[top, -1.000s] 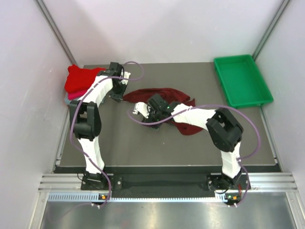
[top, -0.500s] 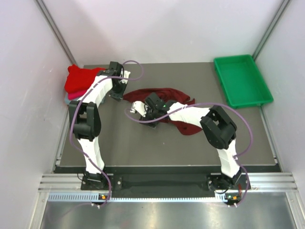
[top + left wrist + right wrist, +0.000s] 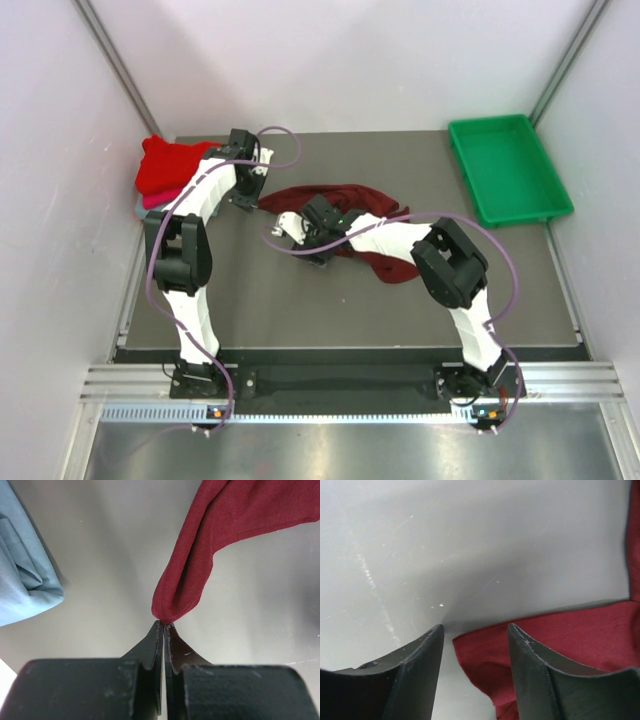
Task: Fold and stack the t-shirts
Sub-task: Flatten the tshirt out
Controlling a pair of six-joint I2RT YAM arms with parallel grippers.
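The dark maroon t-shirt (image 3: pixel 345 197) lies crumpled in the middle of the table. My left gripper (image 3: pixel 164 623) is shut on one pinched corner of the maroon t-shirt (image 3: pixel 220 525), at the cloth's left end near the back left (image 3: pixel 250 199). My right gripper (image 3: pixel 474 630) is open, low over the table at the shirt's near-left edge (image 3: pixel 303 240). A corner of the maroon cloth (image 3: pixel 490 647) lies between its fingers. A bright red t-shirt (image 3: pixel 168 165) tops the pile at the far left, with a pink t-shirt (image 3: pixel 153 201) under it. A grey-blue t-shirt (image 3: pixel 22 575) shows in the left wrist view.
A green plastic tray (image 3: pixel 509 170) stands at the back right corner. White walls close in the table on the left, back and right. Purple cables loop off both arms above the table top (image 3: pixel 300 310).
My right arm has slid a little to the left along the shirt's edge, and its jaws have narrowed somewhat. The left arm has not moved.
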